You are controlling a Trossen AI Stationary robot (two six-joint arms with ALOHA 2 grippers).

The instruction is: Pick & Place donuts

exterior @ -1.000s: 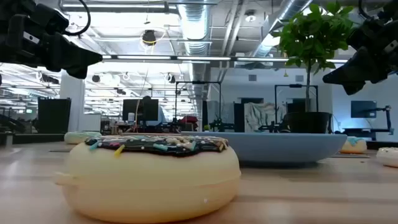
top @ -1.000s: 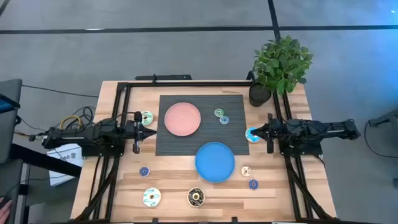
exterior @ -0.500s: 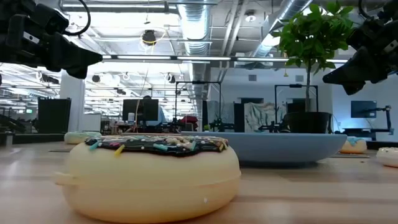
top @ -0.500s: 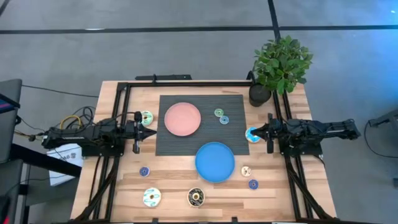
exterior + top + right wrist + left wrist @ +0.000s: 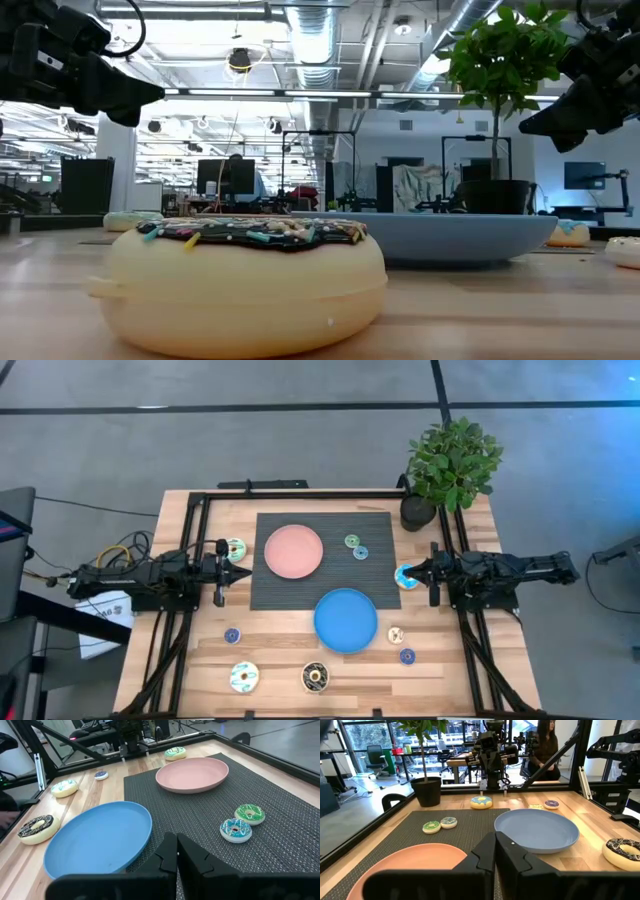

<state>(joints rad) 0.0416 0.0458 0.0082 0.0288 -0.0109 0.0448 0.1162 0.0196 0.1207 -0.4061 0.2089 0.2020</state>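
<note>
Toy ring donuts (image 5: 356, 547) are lying scattered, both the round pink plate (image 5: 294, 551) and round blue plate (image 5: 346, 620) sitting bare, while the left gripper (image 5: 243, 572) and right gripper (image 5: 412, 571) are hovering pinched closed, holding nothing.

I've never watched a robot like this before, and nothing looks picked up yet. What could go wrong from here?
Two guesses. The small green donut and small blue donut sit nearly touching on the dark mat, so grabbing one might nudge the other. The large blue-iced donut lies right by the right end effector, which is shut and would have to open first; lowering as it is could shove the donut away. The left end effector, also shut, waits beside the pink plate.
</note>
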